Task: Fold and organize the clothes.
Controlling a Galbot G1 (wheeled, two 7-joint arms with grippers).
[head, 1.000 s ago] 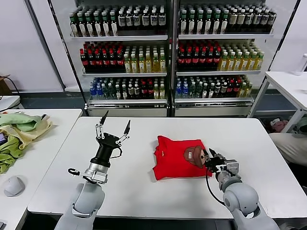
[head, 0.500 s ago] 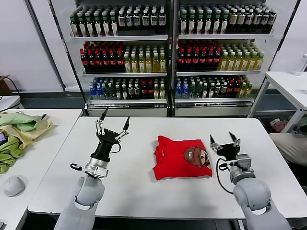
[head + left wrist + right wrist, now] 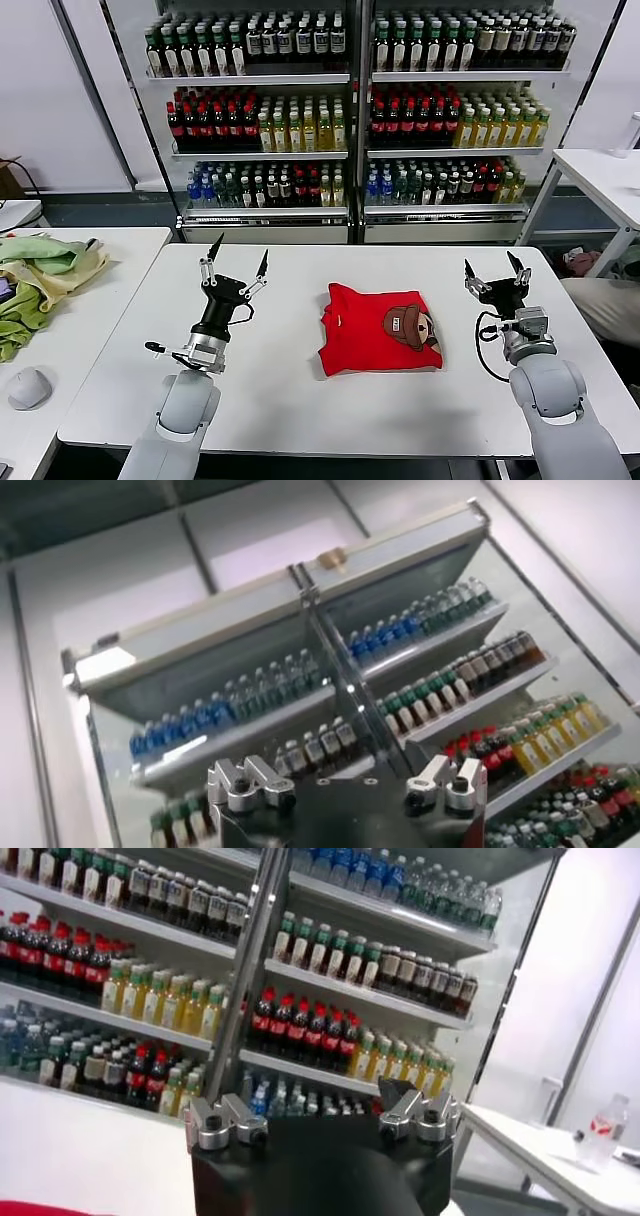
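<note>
since the earlier frames the right gripper [image 3: 492, 268] has let go of the shirt's right edge, lifted up and swung out to the right, and its fingers have spread wide; it now points forward, about level, well apart from the cloth. the left gripper [image 3: 238, 263] has barely shifted and points forward, tilted slightly up, with its fingers spread, empty, over the left part of the white desk [image 3: 300, 400].

the bright red soft-fabric t-shirt [image 3: 375, 328] lies folded into a roughly square bundle near the middle of the desk, between the two arms. its brown-and-beige cartoon face print [image 3: 412, 326] faces up, sitting at the right side of the bundle. the fold is slightly skewed, the left edge running from the far side toward the near-left corner, so no clear long axis shows; the near edge runs about parallel to the desk's front. nothing lies on or against it.

on a separate desk at the far left sits a heap of pale green and yellow cloths [image 3: 40, 270], with a grey computer mouse [image 3: 28, 388] nearer the front. behind the desk stand shelves of bottled drinks [image 3: 350, 120]; both wrist views look toward those shelves. another white table [image 3: 600, 180] stands at the far right.
</note>
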